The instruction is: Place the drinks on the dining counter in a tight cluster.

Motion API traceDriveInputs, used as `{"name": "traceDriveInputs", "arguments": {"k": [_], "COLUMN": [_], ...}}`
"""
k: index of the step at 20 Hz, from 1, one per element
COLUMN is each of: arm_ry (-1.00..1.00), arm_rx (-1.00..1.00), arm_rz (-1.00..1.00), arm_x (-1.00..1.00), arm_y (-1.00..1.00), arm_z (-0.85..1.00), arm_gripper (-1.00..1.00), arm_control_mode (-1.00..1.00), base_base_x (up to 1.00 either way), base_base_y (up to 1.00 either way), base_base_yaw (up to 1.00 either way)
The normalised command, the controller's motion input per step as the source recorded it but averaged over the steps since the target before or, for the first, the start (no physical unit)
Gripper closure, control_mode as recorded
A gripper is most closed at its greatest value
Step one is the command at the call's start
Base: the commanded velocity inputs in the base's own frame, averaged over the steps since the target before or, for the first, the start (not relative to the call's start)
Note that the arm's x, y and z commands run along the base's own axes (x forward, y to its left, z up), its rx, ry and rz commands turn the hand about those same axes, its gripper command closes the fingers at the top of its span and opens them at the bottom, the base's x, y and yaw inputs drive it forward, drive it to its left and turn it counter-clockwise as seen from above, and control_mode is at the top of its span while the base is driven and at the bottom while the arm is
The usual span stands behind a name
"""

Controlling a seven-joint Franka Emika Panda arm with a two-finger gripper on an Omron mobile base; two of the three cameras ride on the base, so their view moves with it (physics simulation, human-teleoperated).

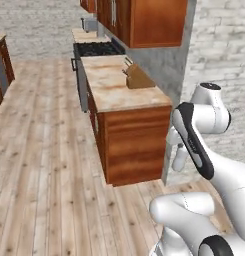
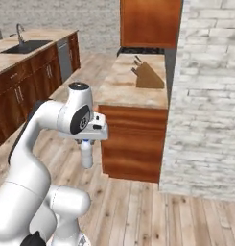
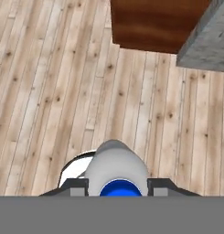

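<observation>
- While I hung over the wood floor [image 3: 49, 82], my jaws [image 2: 86, 141] were clenched on the water bottle [image 2: 86, 154], gripping it near the top.
- Seen from the right base, the bottle hung straight down below my hand, long axis upright, its base clear of the floor.
- Seen from my hand, the bottle [image 3: 115, 171] sat squarely between the two tips, its blue end toward the lens, so it lay along my line of sight rather than across it.
- Seen from the left base, the bottle [image 1: 180, 157] showed just past my forearm, beside the end of the short counter [image 1: 125, 90] with the knife block [image 1: 139, 77].
- That short counter was not my target; the dining counter [image 2: 13, 60], the one with the sink [image 2: 27, 46], lay well apart to my left, across open floor.
- I judged the coming move turned on that: carry the bottle left toward the dining counter, keeping it upright, and lift it above the top before setting down.
- No other drinks were in sight, so I could not tell where the cluster should form.
</observation>
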Motion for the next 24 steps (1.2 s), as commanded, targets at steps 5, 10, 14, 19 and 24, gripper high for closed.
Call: {"name": "traceDriveInputs", "arguments": {"k": [5, 10, 14, 19, 24], "arm_ry": [0.00, 0.00, 0.00, 0.00, 0.00], "arm_rx": [0.00, 0.00, 0.00, 0.00, 0.00], "arm_rz": [0.00, 0.00, 0.00, 0.00, 0.00], "arm_x": [0.00, 0.00, 0.00, 0.00, 0.00], "arm_y": [0.00, 0.00, 0.00, 0.00, 0.00], "arm_z": [0.00, 0.00, 0.00, 0.00, 0.00], "arm_gripper": [1.00, 1.00, 1.00, 1.00, 1.00], "arm_control_mode": [1.00, 1.00, 1.00, 1.00, 1.00], "base_base_x": [0.16, 0.41, 0.67, 0.69, 0.88], "base_base_y": [1.00, 1.00, 1.00, 1.00, 1.00], "base_base_yaw": [0.52, 0.37, 0.09, -0.02, -0.12]}}
